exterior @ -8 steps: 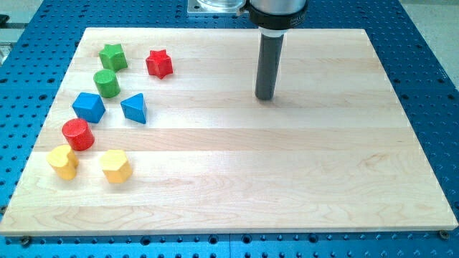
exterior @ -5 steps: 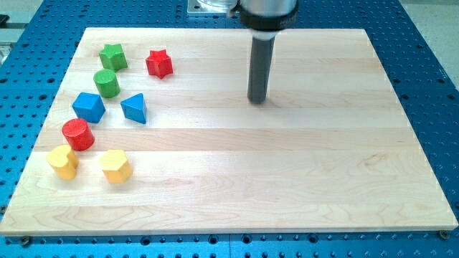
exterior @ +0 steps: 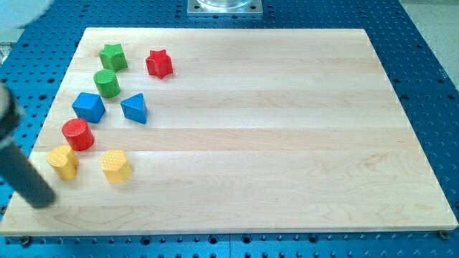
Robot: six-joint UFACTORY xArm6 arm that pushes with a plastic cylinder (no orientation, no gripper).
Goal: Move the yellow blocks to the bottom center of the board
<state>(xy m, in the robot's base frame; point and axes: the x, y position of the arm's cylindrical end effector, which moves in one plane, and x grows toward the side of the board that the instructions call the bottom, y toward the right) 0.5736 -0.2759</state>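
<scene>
Two yellow blocks lie at the view's lower left of the wooden board (exterior: 287, 143): a yellow heart-like block (exterior: 63, 161) and a yellow hexagonal block (exterior: 115, 165) to its right. My rod comes in slanted from the view's left edge. My tip (exterior: 43, 201) rests on the board near its bottom left corner, below and slightly left of the yellow heart-like block, apart from it.
Above the yellow blocks sit a red cylinder (exterior: 77, 134), a blue cube (exterior: 89, 107), a blue triangular block (exterior: 135, 108), a green cylinder (exterior: 107, 83), a green star (exterior: 112, 56) and a red star (exterior: 159, 63).
The rod has swept from the board's top centre to the bottom left corner. No block has moved.
</scene>
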